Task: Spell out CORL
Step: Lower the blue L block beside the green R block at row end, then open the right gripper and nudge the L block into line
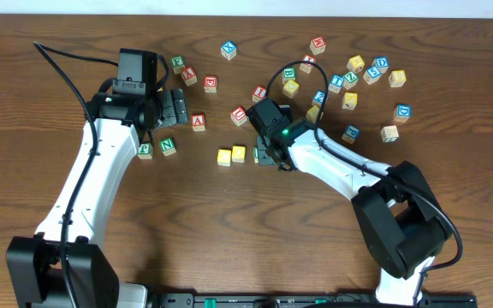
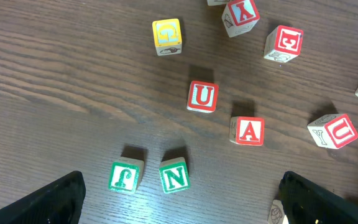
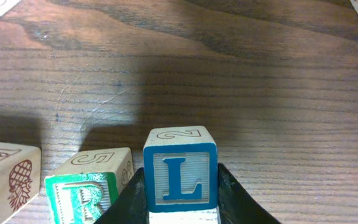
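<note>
- Step in hand: setting down the last letter. The right hand [image 3: 181,186] has the L cube [image 3: 180,168] between its fingers, blue L facing the wrist camera. The dark fingers lie close against both its sides. I cannot tell whether they clamp it or have slackened.
- Where it is: in the wrist view the R cube [image 3: 82,196] stands just beside it at 9 o'clock. A pale cube [image 3: 8,180] with an engraved side sits further along at 9 o'clock.
- Overhead, two yellow cubes [image 1: 231,155] sit side by side at 9 o'clock of the right hand, near the middle of the tabletop [image 1: 229,239].
- Judgement: the word looks nearly complete. The next move calls for a clean let-go and a straight lift. One finger sits in the narrow gap beside the R cube, so any sideways drift could knock the row.
- The left hand [image 1: 175,107] is spread wide and grasps nothing. It hovers at 10 o'clock of the row above red and green cubes, and has no part in this step.
- Hidden: overhead, the right wrist covers the L cube and nearly all of the R cube.
- Hard to read: the yellow cubes' letters are too small, so C and O cannot be confirmed.
- Cut off: the wrist view loses the cubes' bases, so whether the L cube rests on the tabletop is unclear.
</note>
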`<action>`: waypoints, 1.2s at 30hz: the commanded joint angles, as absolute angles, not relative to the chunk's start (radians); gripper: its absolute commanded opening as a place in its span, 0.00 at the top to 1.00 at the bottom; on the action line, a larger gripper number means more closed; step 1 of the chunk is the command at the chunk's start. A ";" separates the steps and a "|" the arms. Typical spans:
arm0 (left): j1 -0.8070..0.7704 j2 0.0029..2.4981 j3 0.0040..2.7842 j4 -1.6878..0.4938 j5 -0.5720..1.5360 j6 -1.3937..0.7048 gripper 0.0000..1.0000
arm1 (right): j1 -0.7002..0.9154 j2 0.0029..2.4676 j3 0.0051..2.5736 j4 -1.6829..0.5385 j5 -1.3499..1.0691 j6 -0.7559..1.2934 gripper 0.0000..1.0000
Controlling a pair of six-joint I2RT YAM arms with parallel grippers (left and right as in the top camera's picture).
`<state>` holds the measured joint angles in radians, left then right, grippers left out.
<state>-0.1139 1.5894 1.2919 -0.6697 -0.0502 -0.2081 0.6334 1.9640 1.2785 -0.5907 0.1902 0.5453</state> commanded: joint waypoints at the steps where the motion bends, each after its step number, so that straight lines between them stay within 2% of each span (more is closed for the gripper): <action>1: -0.114 1.567 1.309 -0.669 -0.044 -0.194 0.02 | 0.640 1.977 1.257 -0.594 0.193 0.557 0.68; 2: -0.114 1.567 1.309 -0.669 -0.044 -0.194 0.02 | 0.640 1.977 1.257 -0.594 0.193 0.557 0.62; 10: -0.114 1.567 1.309 -0.669 -0.044 -0.194 0.02 | 0.640 1.961 1.257 -0.594 0.194 0.556 0.54; 24: -0.114 1.567 1.309 -0.669 -0.044 -0.195 0.02 | 0.620 1.870 1.262 -0.598 0.220 0.545 0.51; 27: -0.114 1.567 1.309 -0.669 -0.044 -0.195 0.02 | 0.620 1.863 1.262 -0.594 0.273 0.545 0.55; 29: -0.114 1.567 1.309 -0.669 -0.044 -0.195 0.02 | 0.620 1.863 1.262 -0.587 0.307 0.545 0.65; 36: -0.114 1.567 1.309 -0.669 -0.044 -0.195 0.02 | 0.602 1.863 1.262 -0.523 0.358 0.515 0.84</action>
<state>-0.1139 1.5894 1.2919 -0.6697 -0.0502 -0.2077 0.6205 1.8908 1.2625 -0.5396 0.3107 0.5365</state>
